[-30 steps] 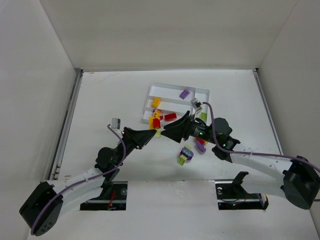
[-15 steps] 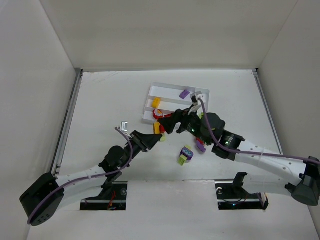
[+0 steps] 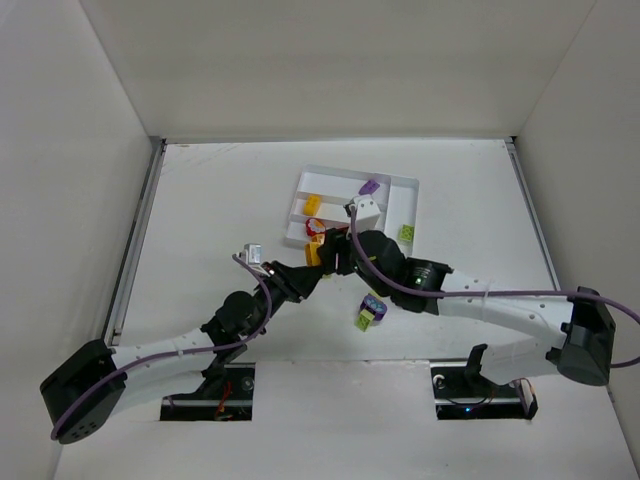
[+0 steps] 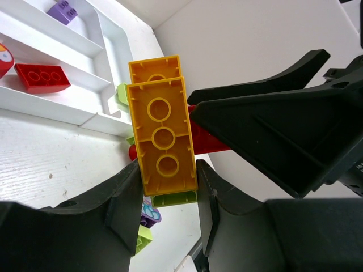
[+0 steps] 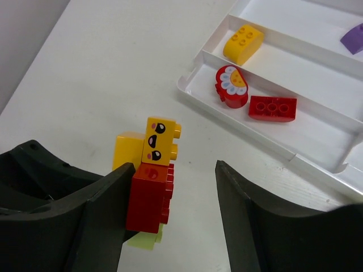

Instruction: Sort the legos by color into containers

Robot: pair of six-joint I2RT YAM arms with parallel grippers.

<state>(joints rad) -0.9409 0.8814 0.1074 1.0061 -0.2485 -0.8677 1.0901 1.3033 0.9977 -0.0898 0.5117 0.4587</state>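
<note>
The left gripper (image 4: 167,175) is clenched on a yellow brick (image 4: 161,133), whose hollow underside faces the wrist camera. Touching it are a red brick (image 5: 150,195), a yellow face brick (image 5: 160,140) and a lime brick (image 4: 174,198). The right gripper (image 5: 173,170) stands spread around this stack, one finger (image 5: 108,215) against the red brick and the other apart from it. At one o'clock lies the white tray (image 3: 335,180). Its nearest slot holds a flat red brick (image 5: 272,107) and a round red piece (image 5: 231,86), the next a rounded yellow brick (image 5: 243,42), the farthest a purple brick (image 5: 354,38). At four o'clock a purple-and-lime clump (image 3: 371,311) sits on the table (image 3: 200,200).
</note>
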